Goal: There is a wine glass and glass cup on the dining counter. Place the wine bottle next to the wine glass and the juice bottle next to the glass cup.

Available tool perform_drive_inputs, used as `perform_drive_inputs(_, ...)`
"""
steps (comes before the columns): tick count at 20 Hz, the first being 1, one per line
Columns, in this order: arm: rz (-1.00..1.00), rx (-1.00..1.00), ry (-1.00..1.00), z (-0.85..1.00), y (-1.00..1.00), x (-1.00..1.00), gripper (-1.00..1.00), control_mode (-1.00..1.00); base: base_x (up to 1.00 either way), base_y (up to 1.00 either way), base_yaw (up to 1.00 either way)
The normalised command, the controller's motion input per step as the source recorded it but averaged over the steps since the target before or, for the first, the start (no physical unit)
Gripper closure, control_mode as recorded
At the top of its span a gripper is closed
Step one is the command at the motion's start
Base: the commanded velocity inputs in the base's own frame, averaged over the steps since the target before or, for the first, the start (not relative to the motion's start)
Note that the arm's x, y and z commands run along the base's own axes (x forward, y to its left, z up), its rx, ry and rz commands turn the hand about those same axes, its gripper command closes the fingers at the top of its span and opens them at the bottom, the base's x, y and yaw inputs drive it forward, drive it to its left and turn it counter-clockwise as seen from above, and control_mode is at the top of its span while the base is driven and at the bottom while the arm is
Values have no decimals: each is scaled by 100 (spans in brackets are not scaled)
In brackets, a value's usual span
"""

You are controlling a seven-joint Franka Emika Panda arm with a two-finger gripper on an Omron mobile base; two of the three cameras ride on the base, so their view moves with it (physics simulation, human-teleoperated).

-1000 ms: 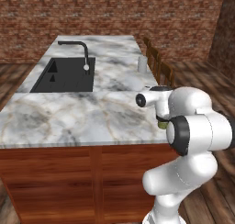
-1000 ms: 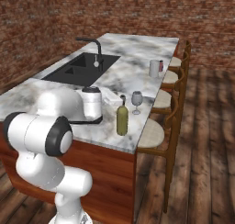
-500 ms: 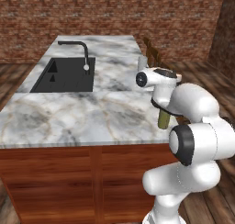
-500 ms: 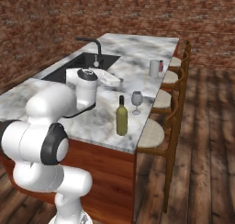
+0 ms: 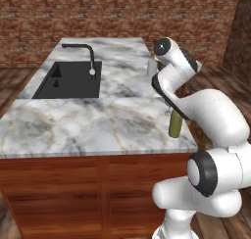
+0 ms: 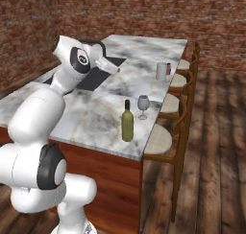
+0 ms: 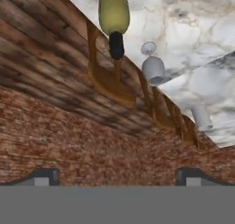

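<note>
Two glasses and two bottles stand along the stool side of the dining counter (image 6: pixel 96 118), a long island with a white-grey veined marble worktop on a reddish wood base. The wine bottle (image 6: pixel 127 122), tall, olive-green with sloped shoulders and a dark narrow neck, is upright near the front corner, close to the long edge. Just beside it, toward the far end, stands the wine glass (image 6: pixel 143 105), clear, round-bowled on a thin stem. Well apart, farther along the same edge, the glass cup (image 6: pixel 161 71), a straight greyish tumbler, has a small dark red juice bottle (image 6: pixel 168 68) right behind it. The black sink (image 5: pixel 68 79) and arched faucet (image 5: pixel 83 54) take the opposite side; the marble between them and the bottles lies bare. Wooden stools (image 6: pixel 178 114) with pale seats crowd the long edge. The jaws (image 7: pixel 117 175) are spread wide with nothing between them, raised above the worktop.
</note>
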Motion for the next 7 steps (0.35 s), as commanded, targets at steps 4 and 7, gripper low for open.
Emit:
perform_drive_inputs(4, 3, 26, 6, 42, 0, -100, -100, -100, 0, 0, 0)
perform_drive_inputs(7, 14, 26, 7, 11, 12, -100, -100, -100, 0, 0, 0)
